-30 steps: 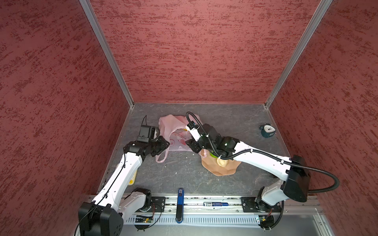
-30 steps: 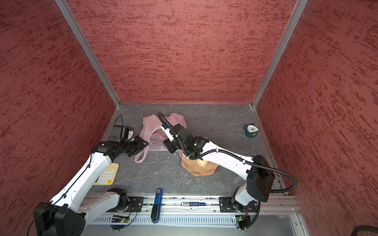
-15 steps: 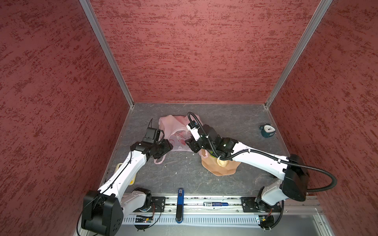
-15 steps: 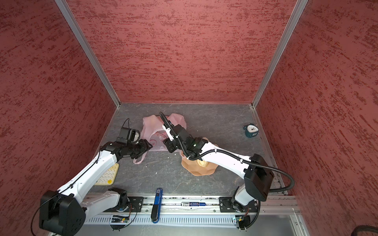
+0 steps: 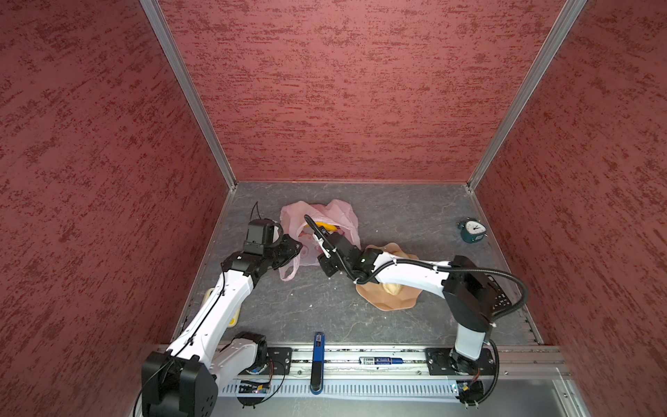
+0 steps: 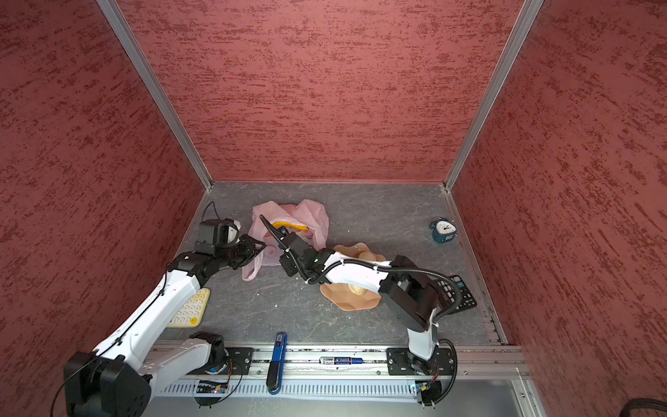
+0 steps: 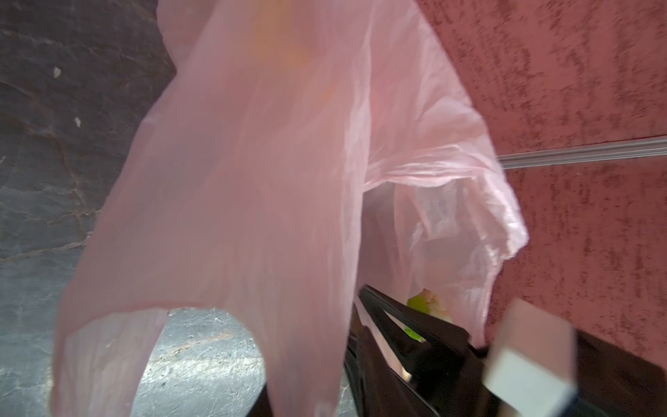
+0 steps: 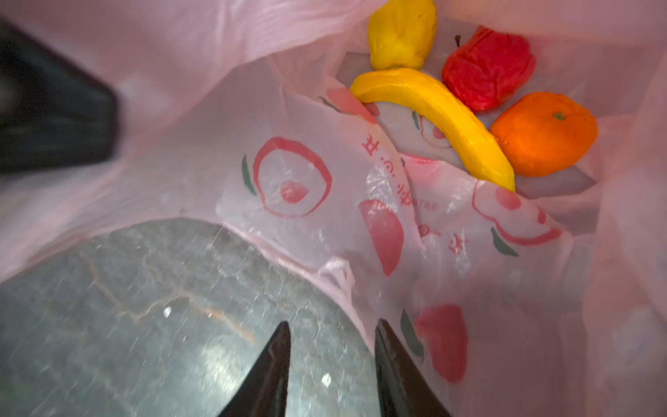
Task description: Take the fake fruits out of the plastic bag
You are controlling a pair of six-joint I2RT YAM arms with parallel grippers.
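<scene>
– Pink film across the middle of the left wrist view, blurred: the plastic bag (image 7: 252, 180). Left gripper (image 5: 293, 248) at the bag's left edge above a loop handle, its black fingers (image 7: 415, 335) half cut off. Clamped on film or not?
– Cannot tell. Only a sliver of green ball (image 7: 418, 307) visible past the fingers. Peach dish (image 5: 393, 305) partly under the right arm, one cream ball (image 5: 391, 287) showing in it.
– Changes from a second ago?
– Left gripper nudged slightly further into the bag's edge. More yellow showing at the mouth in both top views. Right gripper (image 8: 332, 325) shifted slightly left along the near edge.
– Right jaws?
– Parted, bare table (image 8: 144, 307) between the tips, nothing held, bag rim just beside one tip.
– Bag itself?
– Crumpled at the table's back-centre, translucent, red fruit prints. Inside, bunched together: banana (image 8: 433, 119), yellow ball (image 8: 400, 32), red ball (image 8: 487, 68), orange ball (image 8: 541, 133).
</scene>
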